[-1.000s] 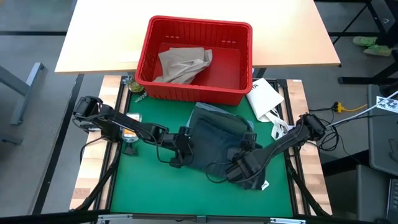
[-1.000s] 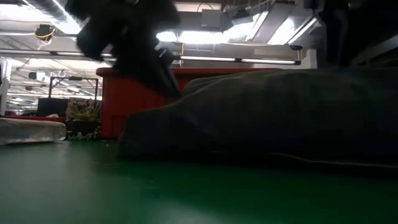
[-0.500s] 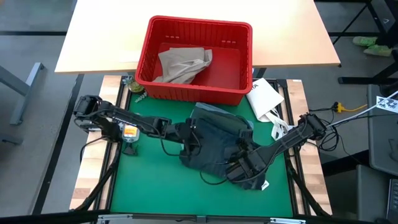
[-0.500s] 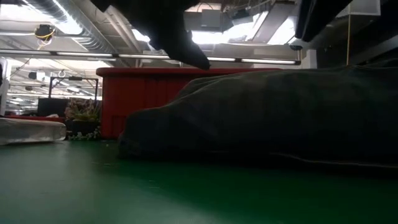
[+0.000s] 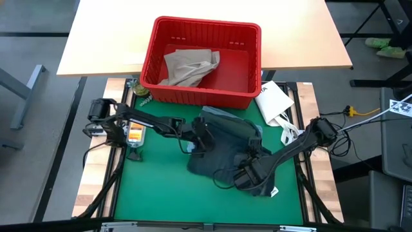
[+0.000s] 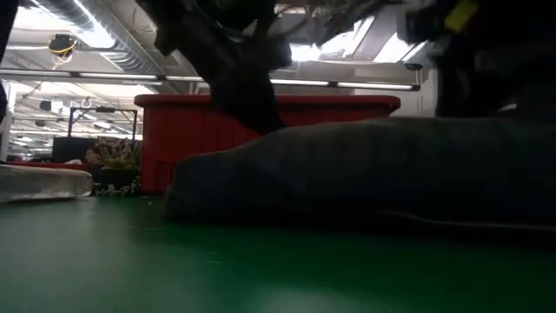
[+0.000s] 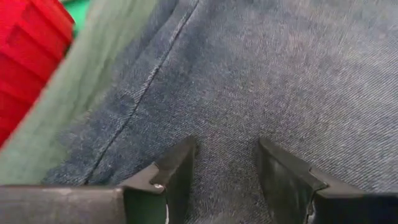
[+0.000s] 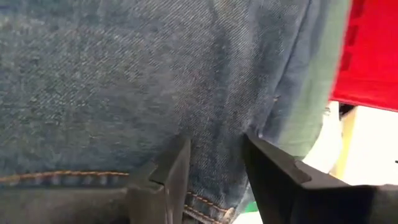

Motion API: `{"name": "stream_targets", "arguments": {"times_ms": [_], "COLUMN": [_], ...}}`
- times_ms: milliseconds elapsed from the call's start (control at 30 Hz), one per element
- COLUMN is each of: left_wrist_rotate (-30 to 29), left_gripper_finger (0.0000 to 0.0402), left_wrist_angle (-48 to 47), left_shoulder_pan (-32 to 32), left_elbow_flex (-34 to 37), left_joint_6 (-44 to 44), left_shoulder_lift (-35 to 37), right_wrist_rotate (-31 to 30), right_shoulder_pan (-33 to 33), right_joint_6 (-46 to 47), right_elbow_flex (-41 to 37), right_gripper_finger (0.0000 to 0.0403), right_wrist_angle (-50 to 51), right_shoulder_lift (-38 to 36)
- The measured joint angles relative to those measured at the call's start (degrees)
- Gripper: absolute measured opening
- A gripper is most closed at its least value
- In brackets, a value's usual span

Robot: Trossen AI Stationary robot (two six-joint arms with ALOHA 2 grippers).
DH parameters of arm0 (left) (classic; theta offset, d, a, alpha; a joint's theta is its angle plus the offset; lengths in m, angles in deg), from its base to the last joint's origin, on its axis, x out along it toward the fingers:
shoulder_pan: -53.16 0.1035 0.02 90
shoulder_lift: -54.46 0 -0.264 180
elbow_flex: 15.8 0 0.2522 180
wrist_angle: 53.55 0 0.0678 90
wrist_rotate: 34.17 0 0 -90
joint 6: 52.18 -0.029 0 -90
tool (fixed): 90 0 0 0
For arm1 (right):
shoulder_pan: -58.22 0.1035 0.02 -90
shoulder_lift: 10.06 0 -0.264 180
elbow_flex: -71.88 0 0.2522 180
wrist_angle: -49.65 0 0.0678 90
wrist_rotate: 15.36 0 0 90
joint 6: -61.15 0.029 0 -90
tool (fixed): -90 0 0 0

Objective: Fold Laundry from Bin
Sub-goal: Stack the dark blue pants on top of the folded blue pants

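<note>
2 grippers, left (image 5: pixel 201 136) and right (image 5: pixel 248 175), press jeans (image 5: pixel 225 151) (fingers parted).

We count one red bin (image 5: pixel 202 59), one tan garment (image 5: pixel 189 66) in it, one pair of jeans (image 5: pixel 225 153), one green garment (image 5: pixel 226 122), one white packet (image 5: pixel 273 100), and two arms.

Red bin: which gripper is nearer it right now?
Left. The left gripper sits over the jeans just in front of the red bin; the right gripper is on their far end.
</note>
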Motion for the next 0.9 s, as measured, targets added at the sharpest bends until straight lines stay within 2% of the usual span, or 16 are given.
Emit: {"name": "stream_targets", "arguments": {"times_ms": [267,500,667,900], "left_wrist_rotate": [0.21,0.1,0.02,-0.96], "left_gripper_finger": [0.0166,0.0166,0.0166,0.0166], "left_wrist_angle": [0.99,1.02,1.09,-0.74], "left_shoulder_pan": [1.02,1.1,1.08,1.0], "left_elbow_flex": [-0.22,-0.14,0.04,0.42], "left_joint_6": [-0.07,-0.1,-0.15,-0.13], "left_shoulder_lift": [-5.13,-5.38,-4.45,2.15], "right_wrist_rotate": [-0.09,-0.6,0.43,2.46], "right_shoulder_pan": [0.0,0.07,0.01,0.04], "right_joint_6": [0.02,1.66,1.51,1.29], "right_elbow_flex": [-10.07,-12.27,-8.54,3.68], "right_gripper_finger": [0.0154,0.0154,0.0154,0.0154], "right_wrist_angle": [-11.62,-13.62,-9.27,4.09], "right_shoulder_lift": [-0.37,-0.3,0.06,0.28]}}
